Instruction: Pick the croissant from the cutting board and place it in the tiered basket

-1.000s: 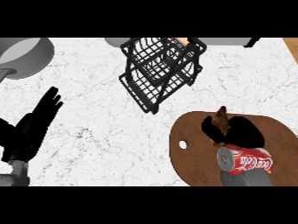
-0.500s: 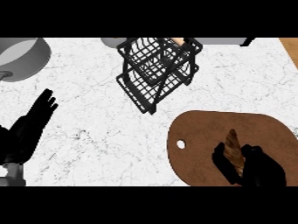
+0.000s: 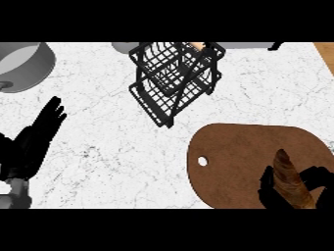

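Right robot hand (image 3: 322, 185): at the view's lower right edge, over the near right part of the cutting board (image 3: 234, 144); fingers and thumb are curled narrowly round the croissant (image 3: 291, 180), with black on both of its sides.
Croissant: in the right robot hand's grasp, above the board's near right part, its pointed tip sticking out past the fingers toward the far side. Whether it rests on the board or is raised off it cannot be told.
Left robot hand (image 3: 28, 146): resting open at the view's left edge over the table (image 3: 97, 122), fingers straight, holding nothing.
Tiered basket (image 3: 173, 81): black wire, on the far middle of the table, well apart from the board and the croissant.
Grey pot (image 3: 14, 61): far left corner.
Change from half a second ago: the croissant sits a little further right on the board, and the right robot hand has shifted right with it, still wrapping both its sides. The left robot hand and the basket have not moved.
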{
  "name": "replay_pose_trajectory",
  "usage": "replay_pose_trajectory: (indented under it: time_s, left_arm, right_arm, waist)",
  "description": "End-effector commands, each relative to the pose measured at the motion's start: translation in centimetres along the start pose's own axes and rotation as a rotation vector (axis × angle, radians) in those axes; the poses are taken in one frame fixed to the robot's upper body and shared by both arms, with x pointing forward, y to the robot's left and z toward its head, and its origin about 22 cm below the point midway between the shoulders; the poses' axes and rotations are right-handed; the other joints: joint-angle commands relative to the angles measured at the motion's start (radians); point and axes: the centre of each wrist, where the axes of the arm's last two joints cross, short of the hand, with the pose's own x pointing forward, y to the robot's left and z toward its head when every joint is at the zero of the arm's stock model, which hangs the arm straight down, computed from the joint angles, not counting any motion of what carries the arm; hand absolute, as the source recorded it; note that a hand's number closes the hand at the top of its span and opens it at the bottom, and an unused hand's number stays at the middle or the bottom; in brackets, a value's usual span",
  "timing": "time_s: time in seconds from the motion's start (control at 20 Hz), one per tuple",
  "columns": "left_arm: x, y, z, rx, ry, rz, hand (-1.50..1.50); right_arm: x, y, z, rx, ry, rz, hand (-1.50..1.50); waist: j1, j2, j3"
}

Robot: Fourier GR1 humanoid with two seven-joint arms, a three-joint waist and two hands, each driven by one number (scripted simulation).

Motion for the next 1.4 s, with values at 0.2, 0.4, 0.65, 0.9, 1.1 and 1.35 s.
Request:
replay_pose_trajectory:
  time_s: [0.2, 0.4, 0.65, 0.9, 1.1, 1.35]
  left_arm:
    - [0.0, -0.2, 1.4, -0.008, 0.015, -0.017, 0.0]
    - [0.7, -0.1, -1.6, -0.034, -0.006, -0.002, 0.0]
    - [-0.6, -1.7, -0.4, -0.035, -0.005, -0.016, 0.0]
    - [0.1, -1.4, -1.2, -0.057, -0.02, -0.02, 0.0]
    - [0.7, -0.7, -0.7, -0.055, -0.011, -0.006, 0.0]
    - [0.4, -1.5, -1.0, -0.033, -0.022, -0.015, 0.0]
  right_arm:
    - [2.2, -7.1, 3.1, -0.15, -0.121, -0.257, 1.5]
    - [6.4, -7.8, 2.2, -0.099, -0.199, -0.249, 1.5]
    - [12.5, -7.1, 1.7, -0.081, -0.218, -0.27, 1.5]
    - [17.4, -6.3, -1.0, -0.057, -0.211, -0.262, 1.5]
    - [20.8, -4.6, -3.7, -0.035, -0.156, -0.276, 1.5]
    - [24.6, -4.8, -6.9, -0.008, -0.163, -0.279, 1.5]
  waist:
    - [0.02, 0.005, 0.0]
    - [0.024, 0.012, -0.001]
    - [0.036, 0.011, -0.001]
    - [0.042, 0.013, -0.001]
    - [0.061, 0.015, -0.001]
    - [0.054, 0.015, 0.0]
